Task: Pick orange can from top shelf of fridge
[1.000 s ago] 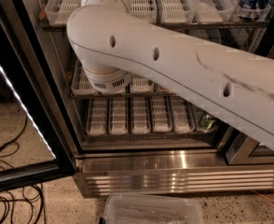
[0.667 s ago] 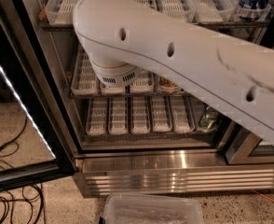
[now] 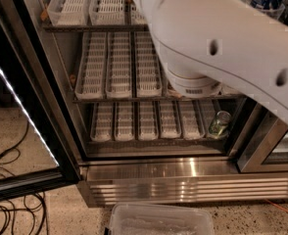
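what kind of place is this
Likely a shop or pantry drinks corner: a stainless display fridge with its black-framed glass door open, wire shelves of white lane trays. Loose cables on the speckled floor hint at a test setup. The gripper is out of view, past the white arm.

The open fridge (image 3: 183, 180) is viewed downward from close behind the arm (image 3: 217, 38). The gripper is left beyond the frame's top edge, unseen, with the lower racks (image 3: 134, 100) framed beneath it.
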You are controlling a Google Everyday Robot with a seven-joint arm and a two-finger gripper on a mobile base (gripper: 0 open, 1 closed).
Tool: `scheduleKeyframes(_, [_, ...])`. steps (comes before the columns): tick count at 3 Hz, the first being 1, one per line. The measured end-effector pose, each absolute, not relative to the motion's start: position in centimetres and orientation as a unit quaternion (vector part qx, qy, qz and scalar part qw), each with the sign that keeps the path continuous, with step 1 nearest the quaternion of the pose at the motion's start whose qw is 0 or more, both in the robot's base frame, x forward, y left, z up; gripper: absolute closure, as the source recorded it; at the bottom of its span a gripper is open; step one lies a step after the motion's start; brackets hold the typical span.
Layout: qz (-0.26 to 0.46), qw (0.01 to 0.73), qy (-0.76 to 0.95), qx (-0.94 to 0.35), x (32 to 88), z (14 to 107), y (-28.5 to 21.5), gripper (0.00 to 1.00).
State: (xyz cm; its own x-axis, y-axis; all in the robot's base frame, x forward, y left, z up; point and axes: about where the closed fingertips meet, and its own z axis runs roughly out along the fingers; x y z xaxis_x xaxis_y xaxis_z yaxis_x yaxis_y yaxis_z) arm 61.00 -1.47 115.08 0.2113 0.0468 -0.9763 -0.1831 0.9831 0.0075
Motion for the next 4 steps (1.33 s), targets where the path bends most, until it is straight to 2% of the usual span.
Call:
scheduleKeyframes(1, [0.128,0.767,0.624,-0.077,60.1,114.5,-2.3,1.0])
scheduleKeyframes(2, [0.223,0.752,0.616,-0.074,60.7,115.1,-3.6,1.0])
scheduleKeyframes(3, [0.253,0.739,0.618,-0.086,60.9,113.5,-4.1,1.0])
scheduleKeyframes(4, [0.253,0.739,0.618,-0.087,60.9,113.5,-4.0,1.0])
